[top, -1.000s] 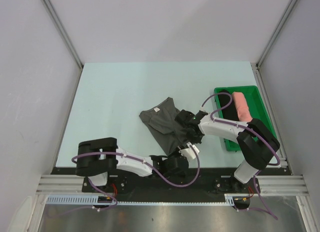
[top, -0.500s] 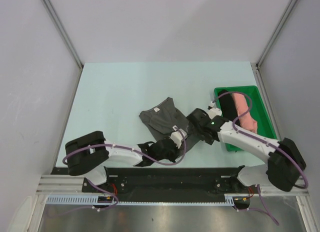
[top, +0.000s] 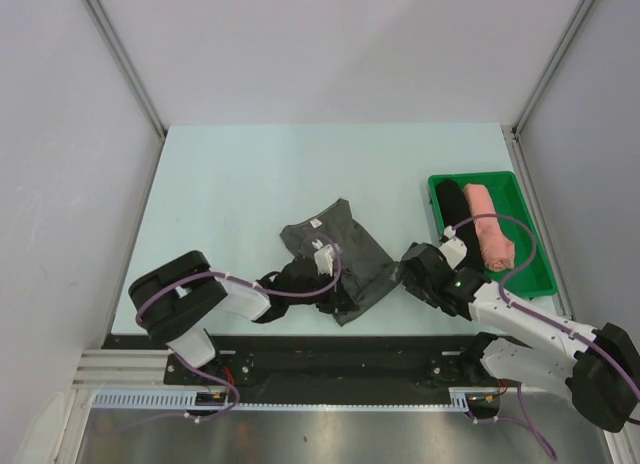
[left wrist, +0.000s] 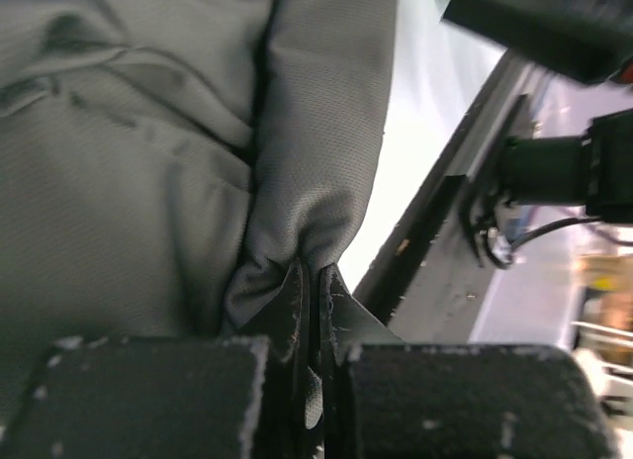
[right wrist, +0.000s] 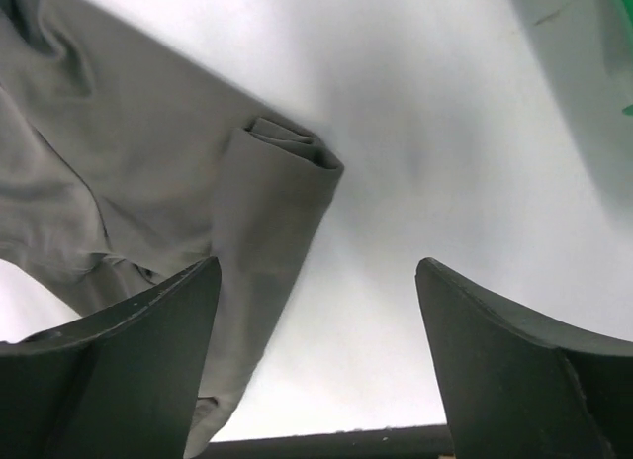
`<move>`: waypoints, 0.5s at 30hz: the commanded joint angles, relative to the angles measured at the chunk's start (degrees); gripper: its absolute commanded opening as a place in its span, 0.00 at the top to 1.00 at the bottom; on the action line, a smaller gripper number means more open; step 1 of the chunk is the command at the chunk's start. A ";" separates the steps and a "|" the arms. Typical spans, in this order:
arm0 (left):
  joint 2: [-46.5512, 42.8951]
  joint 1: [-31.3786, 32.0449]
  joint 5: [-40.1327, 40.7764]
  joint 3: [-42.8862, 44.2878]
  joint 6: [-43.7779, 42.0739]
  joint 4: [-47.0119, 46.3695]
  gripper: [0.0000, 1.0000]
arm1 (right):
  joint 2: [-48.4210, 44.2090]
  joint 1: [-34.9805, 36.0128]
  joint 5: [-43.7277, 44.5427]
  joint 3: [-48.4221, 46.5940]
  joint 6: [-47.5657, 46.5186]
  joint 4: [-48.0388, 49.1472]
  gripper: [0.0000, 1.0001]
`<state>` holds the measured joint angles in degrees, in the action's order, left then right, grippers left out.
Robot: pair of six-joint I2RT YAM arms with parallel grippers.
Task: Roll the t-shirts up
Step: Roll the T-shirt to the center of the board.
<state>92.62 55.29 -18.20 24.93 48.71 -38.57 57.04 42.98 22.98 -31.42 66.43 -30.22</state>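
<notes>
Three t-shirts, two arms, one tray.

The pale mint table [top: 230,184] fills the middle of the top view. Plain grey-white walls [top: 330,44] close it in at 9, 12 and 3 o'clock, with metal posts [top: 120,59] slanting up the corners. A black-and-aluminium rail [top: 350,369] runs along the 6 o'clock edge.

The charcoal-grey t-shirt [top: 345,246] lies loosely bunched a little toward 6 o'clock from the table's centre. Its small white neck label [top: 314,223] is at the shirt's 11 o'clock corner.

The green tray [top: 475,176] sits at the table's 4 o'clock side. It holds the other two shirts side by side: the black roll [top: 452,206] toward 9 o'clock and the salmon-pink roll [top: 490,239] toward 3 o'clock.

The left arm [top: 240,299] lies low along the near edge, reaching toward 3 o'clock from its base. The left gripper [left wrist: 312,281] is closed tight, pinching a fold of the charcoal-grey cloth at the shirt's 6 o'clock edge.

The right arm [top: 530,329] stretches low from the 5 o'clock corner toward 10 o'clock. The right gripper [right wrist: 316,271] has its jaws wide apart with nothing between them. It is over bare table just beside the shirt's 3 o'clock edge, between shirt and tray.
</notes>
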 commanded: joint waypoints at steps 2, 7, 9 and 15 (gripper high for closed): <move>1.42 -3.25 -7.29 -0.93 7.71 -0.81 1.00 | -1.75 0.00 -0.30 3.20 1.33 9.64 0.20; 2.04 -5.10 -9.75 0.03 8.42 2.34 1.00 | -0.35 0.26 -0.66 3.56 1.42 13.60 0.24; 2.39 -5.89 -10.89 0.73 8.33 2.97 1.00 | 0.97 0.61 -0.57 3.56 1.07 15.61 0.24; 2.74 -7.12 -11.95 2.40 7.02 5.69 1.00 | 7.03 0.88 -1.19 3.03 2.12 17.74 0.27</move>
<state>94.63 48.97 -27.70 25.76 56.16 -36.62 61.69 43.55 21.10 -27.92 67.29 -15.75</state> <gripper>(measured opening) 0.020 0.732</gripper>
